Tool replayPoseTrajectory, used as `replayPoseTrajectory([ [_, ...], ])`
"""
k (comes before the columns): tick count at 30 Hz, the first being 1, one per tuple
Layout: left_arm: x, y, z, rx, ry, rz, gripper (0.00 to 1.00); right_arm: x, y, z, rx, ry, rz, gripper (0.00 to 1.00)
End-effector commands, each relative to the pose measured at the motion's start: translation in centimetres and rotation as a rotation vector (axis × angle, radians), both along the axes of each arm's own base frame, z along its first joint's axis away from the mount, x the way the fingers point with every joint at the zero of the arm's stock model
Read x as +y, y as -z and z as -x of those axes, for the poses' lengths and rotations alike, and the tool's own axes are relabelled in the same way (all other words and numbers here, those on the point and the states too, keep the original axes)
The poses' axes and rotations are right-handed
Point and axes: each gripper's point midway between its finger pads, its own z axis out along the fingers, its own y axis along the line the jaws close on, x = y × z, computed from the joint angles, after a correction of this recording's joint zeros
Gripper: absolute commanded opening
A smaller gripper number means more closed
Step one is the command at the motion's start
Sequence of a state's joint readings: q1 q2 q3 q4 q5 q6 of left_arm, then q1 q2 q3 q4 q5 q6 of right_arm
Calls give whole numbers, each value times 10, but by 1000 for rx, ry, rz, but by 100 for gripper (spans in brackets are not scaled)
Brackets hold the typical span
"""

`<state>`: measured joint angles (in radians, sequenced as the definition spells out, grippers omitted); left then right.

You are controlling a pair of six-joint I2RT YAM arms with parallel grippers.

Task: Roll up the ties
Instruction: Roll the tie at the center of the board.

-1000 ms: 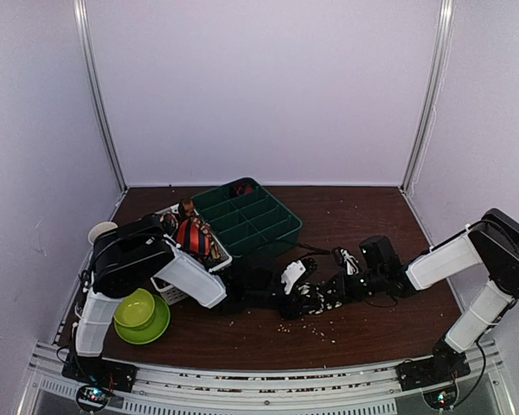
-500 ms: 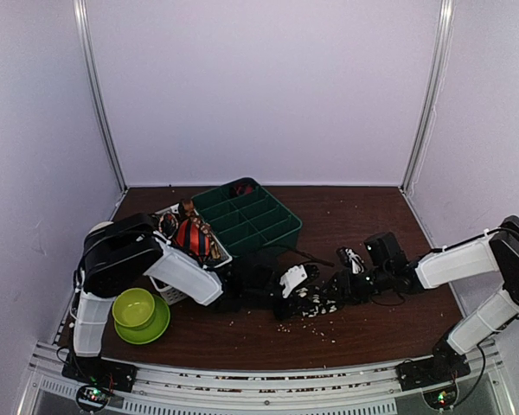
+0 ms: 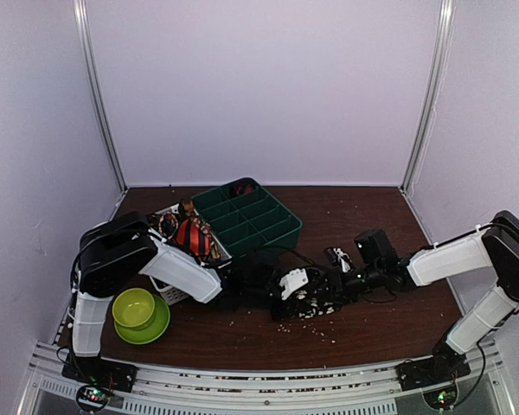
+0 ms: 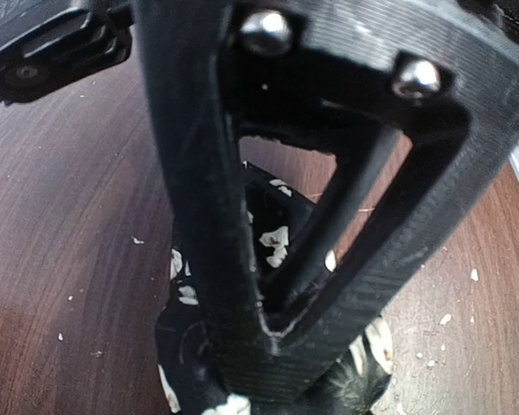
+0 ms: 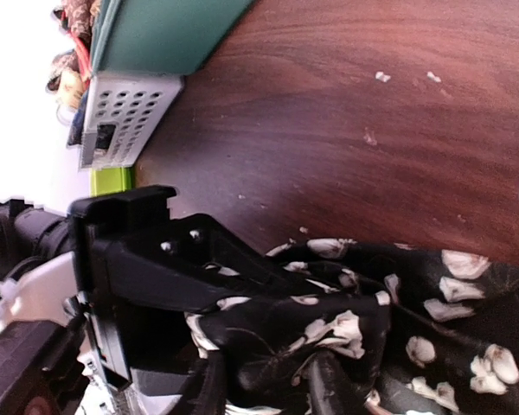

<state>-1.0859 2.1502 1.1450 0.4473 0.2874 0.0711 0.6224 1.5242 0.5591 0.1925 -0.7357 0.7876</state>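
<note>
A black tie with cream flowers [image 3: 318,304] lay bunched near the middle of the brown surface [image 3: 372,216], slightly toward its near edge. The left claw [image 4: 268,346] was clamped on the bundle. The right claw [image 5: 268,389] sat among the same folds, and whether it gripped could not be told. Likely risk: the slack, uneven folds could spring loose if either claw shifted.
</note>
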Motion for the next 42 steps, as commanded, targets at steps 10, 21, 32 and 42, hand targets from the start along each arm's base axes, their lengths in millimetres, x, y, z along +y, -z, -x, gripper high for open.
replayPoseTrajectory([
  [10,8,3,5,30,-8,-55,50,-27,44,13,12,5,137,0],
  [21,-17,-26,4,81,-7,134,65,-54,64,14,10,38,216,0],
  [32,-33,-15,0,105,-16,148,65,-75,77,18,24,69,286,0],
  [42,-36,-20,-1,82,-7,171,65,-79,77,15,25,83,280,0],
])
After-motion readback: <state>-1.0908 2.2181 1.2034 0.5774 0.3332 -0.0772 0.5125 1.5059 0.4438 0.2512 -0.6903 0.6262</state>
